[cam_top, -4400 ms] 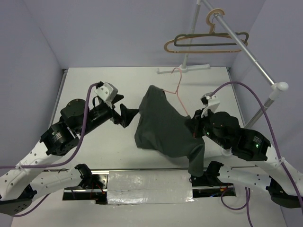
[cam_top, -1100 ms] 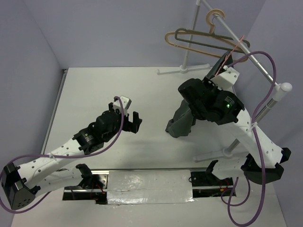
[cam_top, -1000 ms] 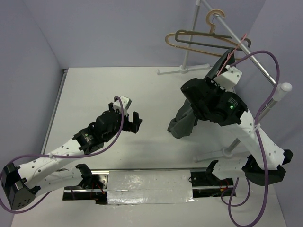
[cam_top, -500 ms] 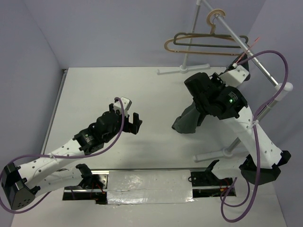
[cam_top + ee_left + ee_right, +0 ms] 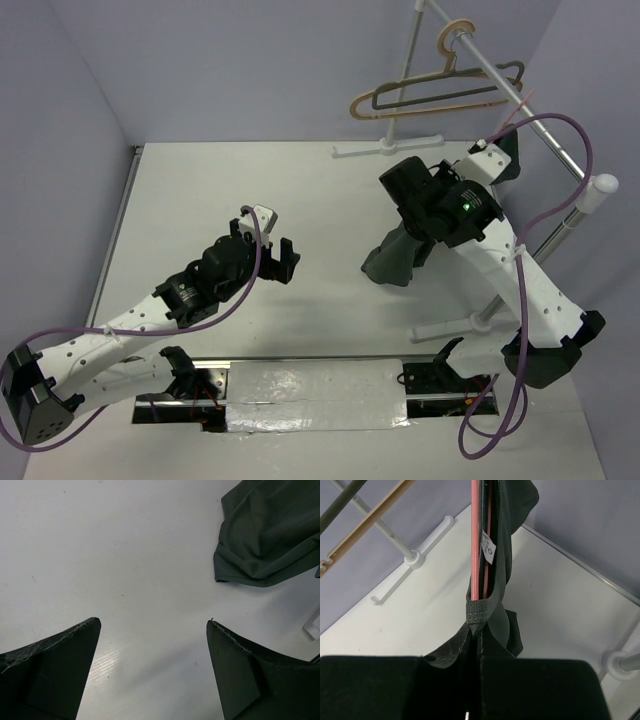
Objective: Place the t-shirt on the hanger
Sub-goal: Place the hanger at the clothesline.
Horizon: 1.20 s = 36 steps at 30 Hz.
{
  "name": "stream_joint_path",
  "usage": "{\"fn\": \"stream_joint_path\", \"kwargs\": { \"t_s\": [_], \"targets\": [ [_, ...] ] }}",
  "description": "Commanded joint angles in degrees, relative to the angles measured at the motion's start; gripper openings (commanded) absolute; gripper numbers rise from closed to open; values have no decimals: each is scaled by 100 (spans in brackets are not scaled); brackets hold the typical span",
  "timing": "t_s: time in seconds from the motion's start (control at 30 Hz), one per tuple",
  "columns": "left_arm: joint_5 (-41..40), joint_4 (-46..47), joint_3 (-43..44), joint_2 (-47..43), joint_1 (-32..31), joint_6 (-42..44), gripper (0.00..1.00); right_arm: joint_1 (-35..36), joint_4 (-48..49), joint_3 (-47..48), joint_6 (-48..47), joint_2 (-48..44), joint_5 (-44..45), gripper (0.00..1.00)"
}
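My right gripper (image 5: pixel 500 155) is raised near the rack rod (image 5: pixel 540 125) and shut on the collar of the dark grey t-shirt (image 5: pixel 398 255). The thin pink hanger (image 5: pixel 516 108) sticks out of the collar towards the rod. The shirt hangs from the gripper, its lower end bunched at the table. In the right wrist view the pink hanger wires (image 5: pixel 475 540) run up out of the stitched collar (image 5: pixel 479 612), beside a white label (image 5: pixel 488 547); my right gripper (image 5: pixel 479 660) clamps the cloth just below. My left gripper (image 5: pixel 280 255) is open and empty, well above the table, left of the shirt (image 5: pixel 270 535).
A tan hanger (image 5: pixel 420 100) and a dark grey hanger (image 5: pixel 470 78) hang on the rod at the back right. They also show in the right wrist view, tan (image 5: pixel 370 520) and grey (image 5: pixel 340 502). White rack feet stand at the back (image 5: pixel 385 148) and front right (image 5: pixel 450 325).
My right arm has lifted the shirt and pink hanger off the table and carried them up and right to the rod. My left gripper let go earlier and has moved down, still open.
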Motion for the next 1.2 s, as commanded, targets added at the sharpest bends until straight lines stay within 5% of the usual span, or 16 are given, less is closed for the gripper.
{"fn": "stream_joint_path", "kwargs": {
  "t_s": [0.0,0.13,0.23,0.63,1.17],
  "targets": [
    [20,297,-44,-142,-22,-18,99,-72,-495,-53,230,25,271,0],
    [11,306,-71,-133,-22,-18,99,-134,-495,-19,169,104,254,0],
    [-6,289,-53,-133,-22,-18,99,-134,-504,157,55,183,210,17],
    [90,359,-88,-160,-22,35,99,-72,50,623,-1147,262,-203,58],
    [82,403,-185,-406,-31,114,99,577,2009,570,-3574,-221,-1425,69]
  ]
}}
